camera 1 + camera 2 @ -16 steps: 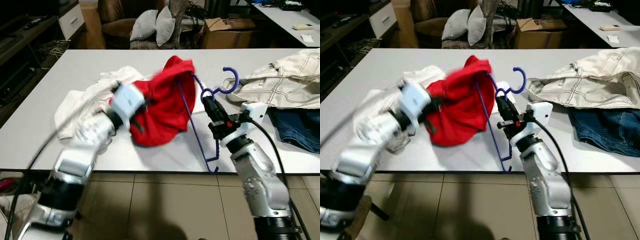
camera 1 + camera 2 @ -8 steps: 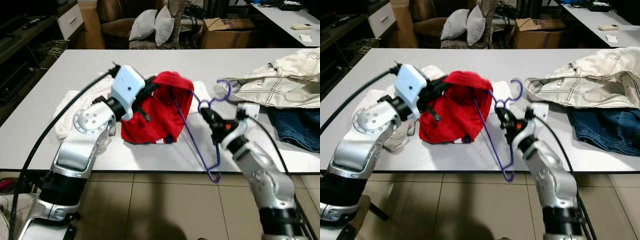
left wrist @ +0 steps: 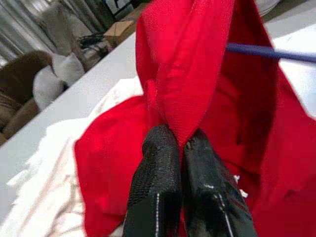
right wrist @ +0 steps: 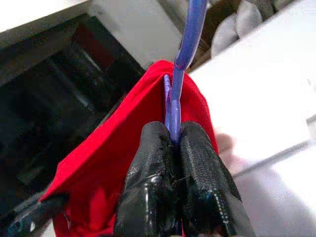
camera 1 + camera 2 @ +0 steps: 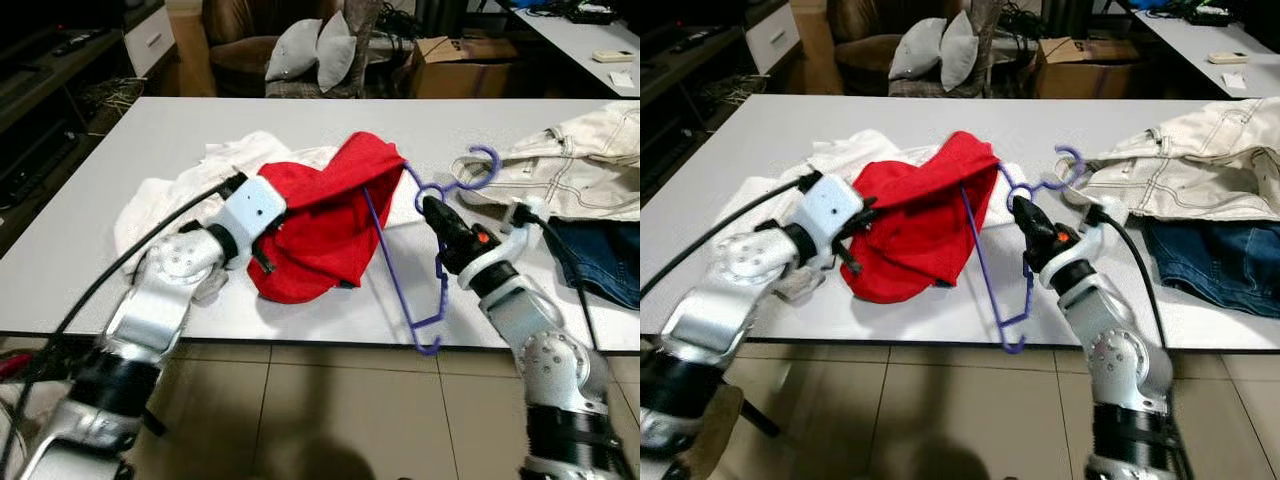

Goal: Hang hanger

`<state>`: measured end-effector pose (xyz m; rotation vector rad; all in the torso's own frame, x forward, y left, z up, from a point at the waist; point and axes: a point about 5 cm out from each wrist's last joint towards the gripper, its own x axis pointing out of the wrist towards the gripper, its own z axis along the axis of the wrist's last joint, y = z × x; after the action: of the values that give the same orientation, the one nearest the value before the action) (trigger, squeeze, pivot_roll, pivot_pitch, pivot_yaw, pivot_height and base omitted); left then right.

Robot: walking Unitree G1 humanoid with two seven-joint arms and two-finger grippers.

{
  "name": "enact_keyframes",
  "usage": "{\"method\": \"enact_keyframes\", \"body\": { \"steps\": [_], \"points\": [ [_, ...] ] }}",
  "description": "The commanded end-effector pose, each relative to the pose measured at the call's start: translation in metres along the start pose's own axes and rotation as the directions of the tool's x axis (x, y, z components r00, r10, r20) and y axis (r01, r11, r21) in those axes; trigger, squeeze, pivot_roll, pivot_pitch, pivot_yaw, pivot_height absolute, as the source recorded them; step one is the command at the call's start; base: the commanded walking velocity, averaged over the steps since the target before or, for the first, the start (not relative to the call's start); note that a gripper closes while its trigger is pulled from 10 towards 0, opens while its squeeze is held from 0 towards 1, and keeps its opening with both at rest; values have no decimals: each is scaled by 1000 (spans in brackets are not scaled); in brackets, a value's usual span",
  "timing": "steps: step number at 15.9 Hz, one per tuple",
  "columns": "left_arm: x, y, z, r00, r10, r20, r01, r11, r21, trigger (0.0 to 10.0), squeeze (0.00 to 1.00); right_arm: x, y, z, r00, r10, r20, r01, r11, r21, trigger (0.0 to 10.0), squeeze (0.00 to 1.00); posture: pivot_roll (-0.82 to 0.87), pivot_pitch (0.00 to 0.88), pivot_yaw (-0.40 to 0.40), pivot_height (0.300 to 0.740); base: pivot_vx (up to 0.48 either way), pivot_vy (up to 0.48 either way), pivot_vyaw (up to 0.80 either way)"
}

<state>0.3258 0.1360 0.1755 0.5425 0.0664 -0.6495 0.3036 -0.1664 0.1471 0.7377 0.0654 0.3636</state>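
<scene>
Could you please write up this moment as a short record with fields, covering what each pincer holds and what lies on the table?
left pincer: shut on a fold of the red garment
right pincer: shut on the blue hanger, just below its hook
hanger: tilted, one arm inside the red garment, lower corner hanging past the table edge
table: white, also holds a white garment, a cream jacket and blue jeans
background: grey cushions, cardboard box
</scene>
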Motion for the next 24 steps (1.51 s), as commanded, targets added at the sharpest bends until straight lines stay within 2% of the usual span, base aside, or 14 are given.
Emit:
{"method": "enact_keyframes", "body": {
  "steps": [1, 4, 7, 8, 9, 10, 11, 12, 13, 14, 18, 20, 22, 24],
  "points": [
    [3, 4, 2, 1000, -26, 7, 26, 1000, -16, 10000, 1000, 5, -1, 5, 1000, -12, 17, 11, 999, 47, 10000, 0, -79, 0, 33, 740, 0, 0, 0],
    [3, 6, 6, 996, -84, 12, 85, 996, -13, 10000, 1000, 14, -9, 9, 998, -58, 31, 54, 990, 127, 10000, 0, -77, 0, 28, 740, 0, 0, 0],
    [-5, 2, 3, 983, -186, -11, 186, 983, 12, 10000, 1000, 22, -13, 13, 996, -82, 40, 74, 981, 179, 10000, 0, -72, 0, 25, 740, 0, 0, 0],
    [-8, 2, 8, 978, -208, 24, 207, 978, 21, 10000, 1000, 26, -15, 13, 996, -84, 35, 76, 979, 188, 10000, 0, -71, 0, 25, 740, 0, 0, 0],
    [-11, -8, 22, 943, -307, 126, 306, 952, 23, 10000, 1000, 29, -16, 12, 996, -86, 28, 79, 978, 192, 10000, 0, -64, 0, 21, 740, 0, 0, 0],
    [-13, -21, 30, 902, -396, 172, 397, 917, 30, 10000, 1000, 31, -16, 11, 996, -87, 21, 81, 978, 192, 10000, 0, -61, 0, 20, 740, 0, 0, 0],
    [-11, -32, 30, 880, -449, 158, 447, 893, 45, 10000, 980, 32, -16, 10, 996, -87, 14, 83, 979, 186, 10000, 0, -62, 0, 22, 740, 0, 0, 0],
    [-8, -38, 27, 877, -462, 129, 457, 887, 73, 10000, 337, 32, -17, 9, 996, -88, 8, 85, 980, 179, 10000, 0, -63, 0, 23, 740, 0, 0, 0],
    [3, -42, 24, 904, -408, 128, 398, 913, 94, 10000, 0, 32, -16, 9, 996, -86, 11, 83, 979, 188, 10000, 0, -66, 0, 29, 740, 0, 0, 0],
    [6, -43, 22, 910, -394, 129, 384, 918, 96, 10000, 0, 32, -16, 8, 996, -86, 11, 82, 979, 188, 10000, 0, -68, 0, 32, 740, 0, 0, 0],
    [22, -38, 2, 952, -305, 21, 297, 939, 176, 10000, 0, 33, -15, 7, 996, -86, 20, 81, 978, 192, 10000, 0, -73, 0, 50, 740, 0, 0, 0],
    [26, -42, -5, 944, -330, 27, 323, 935, 150, 10000, 0, 33, -15, 6, 996, -87, 27, 80, 977, 197, 10000, 0, -72, 0, 58, 740, 0, 0, 0],
    [29, -49, -2, 924, -372, 90, 367, 928, 65, 10000, 0, 32, -15, 5, 996, -90, 29, 83, 977, 197, 10000, 0, -73, 0, 60, 740, 0, 0, 0],
    [36, -48, -7, 936, -349, 46, 342, 932, 119, 10000, 0, 32, -15, 4, 995, -93, 33, 84, 976, 200, 10000, 0, -73, 0, 66, 740, 0, 0, 0]
  ]
}}
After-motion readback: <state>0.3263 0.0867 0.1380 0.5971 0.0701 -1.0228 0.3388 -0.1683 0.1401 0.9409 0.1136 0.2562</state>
